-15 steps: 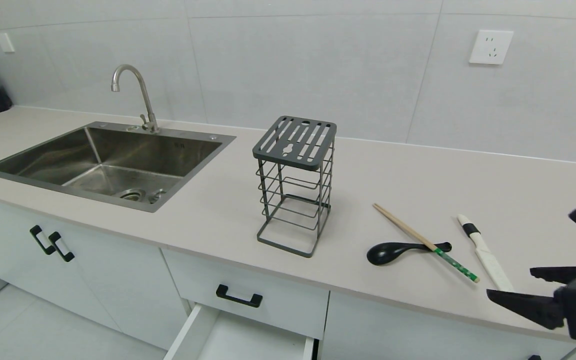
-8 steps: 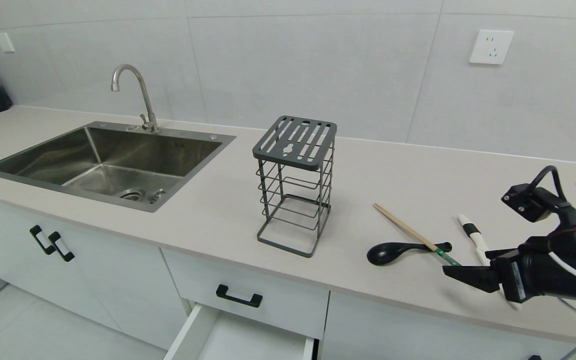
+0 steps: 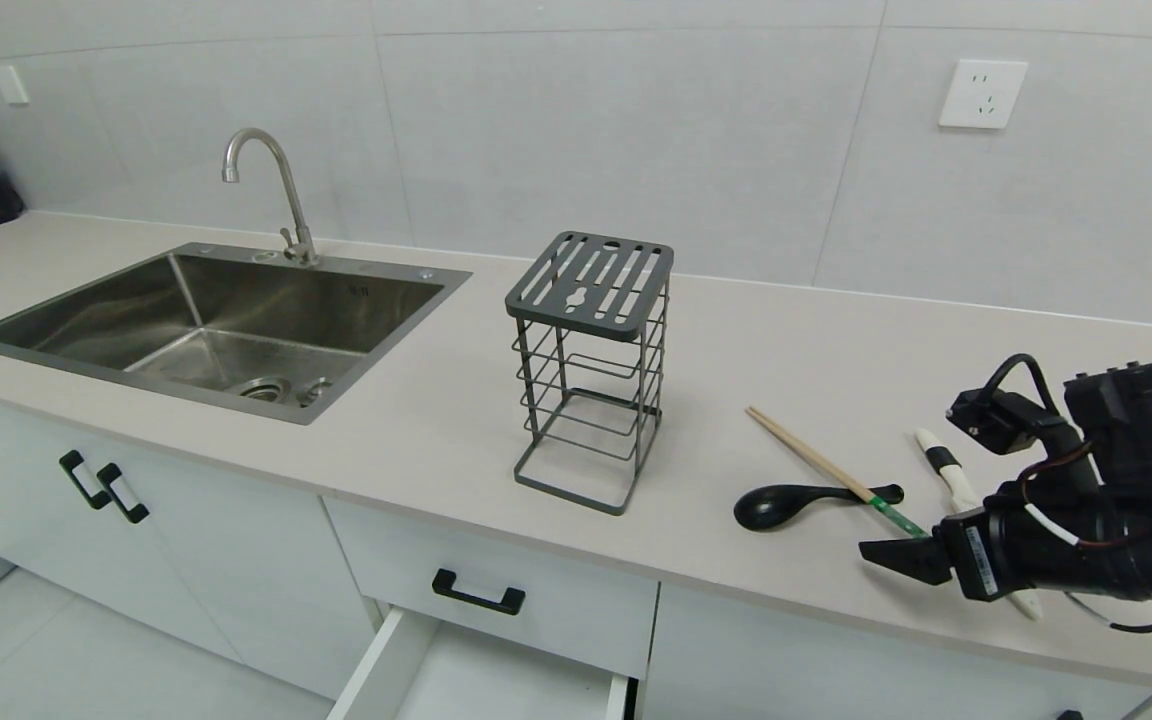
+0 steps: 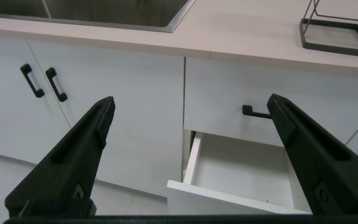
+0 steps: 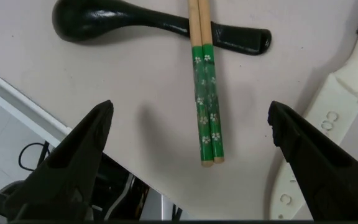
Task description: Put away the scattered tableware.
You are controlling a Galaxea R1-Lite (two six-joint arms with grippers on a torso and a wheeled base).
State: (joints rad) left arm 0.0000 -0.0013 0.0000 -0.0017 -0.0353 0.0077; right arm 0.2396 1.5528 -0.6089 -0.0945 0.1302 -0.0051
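Wooden chopsticks (image 3: pixel 816 462) with green ends were laid across a black spoon (image 3: pixel 766 507) handle on the worktop (image 3: pixel 436 430), near its front edge. A white knife (image 3: pixel 958 490) was set just beside. The right end effector (image 3: pixel 896 555) was held released over the green ends. The left end effector (image 4: pixel 191 155) was released, above an open drawer (image 4: pixel 241 168). A wire rack (image 3: pixel 591 370) was placed sinkward.

On the pale tabletop (image 3: pixel 836 340), a steel sink (image 3: pixel 306 300) sat left of a dark wire rack (image 3: pixel 591 285); rightward, wooden chopsticks (image 3: pixel 816 460) crossed a black spoon (image 3: pixel 766 508), beside a white knife (image 3: pixel 939 459).
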